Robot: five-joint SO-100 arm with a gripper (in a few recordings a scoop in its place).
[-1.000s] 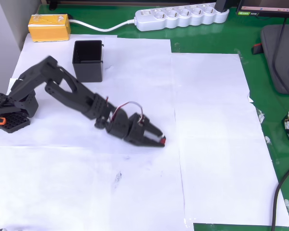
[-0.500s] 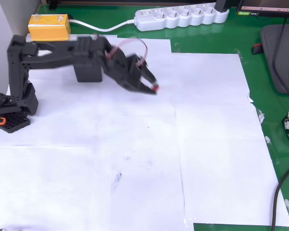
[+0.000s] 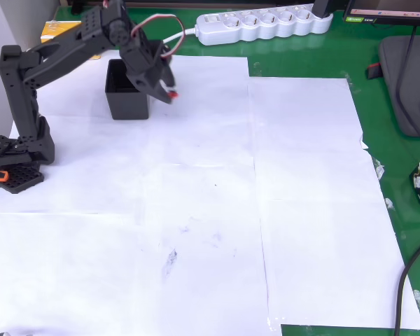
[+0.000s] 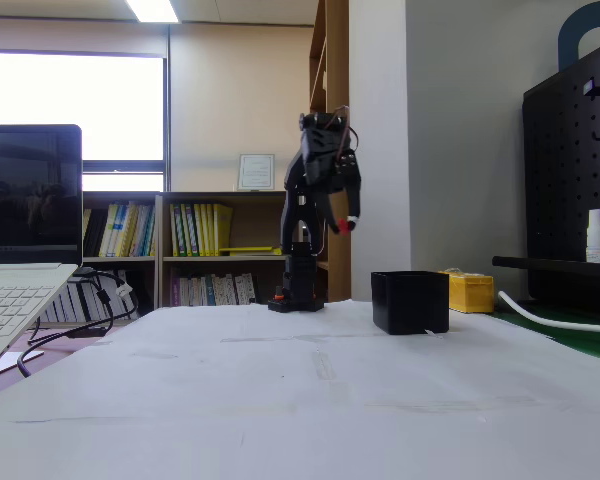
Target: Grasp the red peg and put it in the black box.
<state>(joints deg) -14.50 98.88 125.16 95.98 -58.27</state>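
Red peg (image 3: 173, 94) pinched at fingertips of gripper (image 3: 169, 93), jaws closed on it, seen in overhead view just right of black box (image 3: 127, 89) and raised off paper (image 3: 217, 210); in fixed view red peg (image 4: 350, 223) held high in air, up and left of black box (image 4: 410, 301), well clear of its rim. Left to right in overhead view: arm base (image 3: 14, 164) at left edge of paper, arm reaching up and over box, yellow box (image 3: 59, 29) partly hidden behind arm, black box open side up on paper, gripper with peg beside it, white power strip (image 3: 266, 24) along top on green mat (image 3: 399, 210). In fixed view laptop (image 4: 25, 260) far left, then arm, black box, yellow box (image 4: 470, 292) just behind it
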